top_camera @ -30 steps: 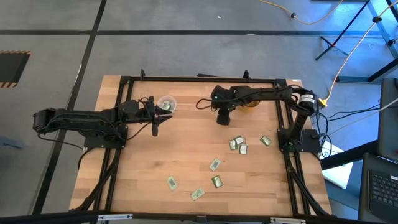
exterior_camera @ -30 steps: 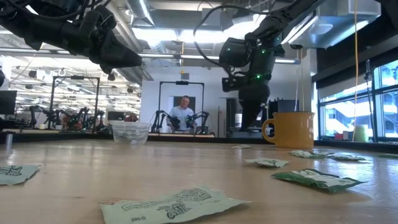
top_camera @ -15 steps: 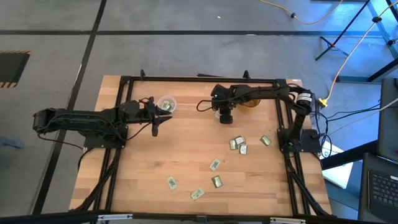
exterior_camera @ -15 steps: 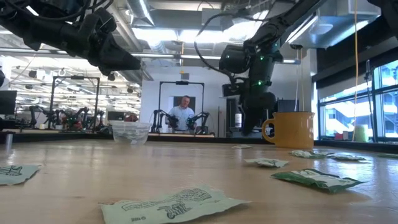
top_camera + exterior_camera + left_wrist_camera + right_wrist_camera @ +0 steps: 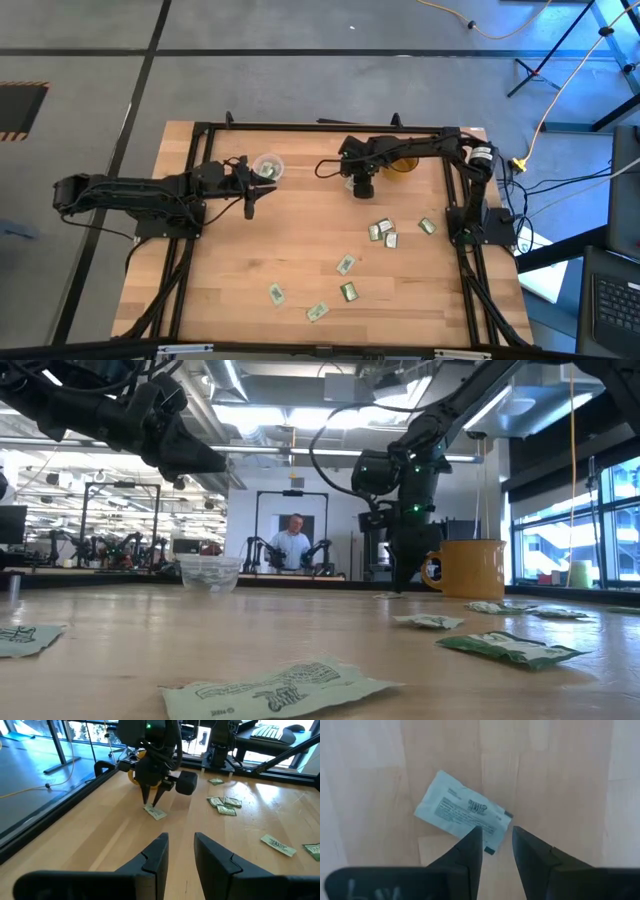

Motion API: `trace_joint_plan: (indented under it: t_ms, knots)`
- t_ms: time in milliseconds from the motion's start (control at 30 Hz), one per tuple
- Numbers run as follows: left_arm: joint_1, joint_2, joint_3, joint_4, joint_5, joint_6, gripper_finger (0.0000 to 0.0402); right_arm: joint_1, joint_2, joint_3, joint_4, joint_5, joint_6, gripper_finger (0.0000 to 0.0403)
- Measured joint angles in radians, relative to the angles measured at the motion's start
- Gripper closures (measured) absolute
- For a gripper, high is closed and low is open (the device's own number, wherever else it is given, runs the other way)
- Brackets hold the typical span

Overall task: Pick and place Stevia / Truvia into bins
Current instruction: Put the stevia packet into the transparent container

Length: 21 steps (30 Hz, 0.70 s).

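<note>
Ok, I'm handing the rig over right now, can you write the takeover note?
Right end effector: open, low over one sachet near the amber mug, not gripping.
Left end effector: open, empty, raised beside the clear cup.
Done: the clear cup holds some sachets.
Left: grasp this sachet; then the loose sachets on the table's right and front.
</note>
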Motion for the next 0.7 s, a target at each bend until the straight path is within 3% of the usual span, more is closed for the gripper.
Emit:
trace_joint_plan:
  t_ms: [700]
  knots:
    - [0.000, 0.000, 0.000, -0.011, 0.000, 0.000, 0.0315, -0.005, 0.033, 0.004, -0.002, -0.003, 0.015, 0.0360]
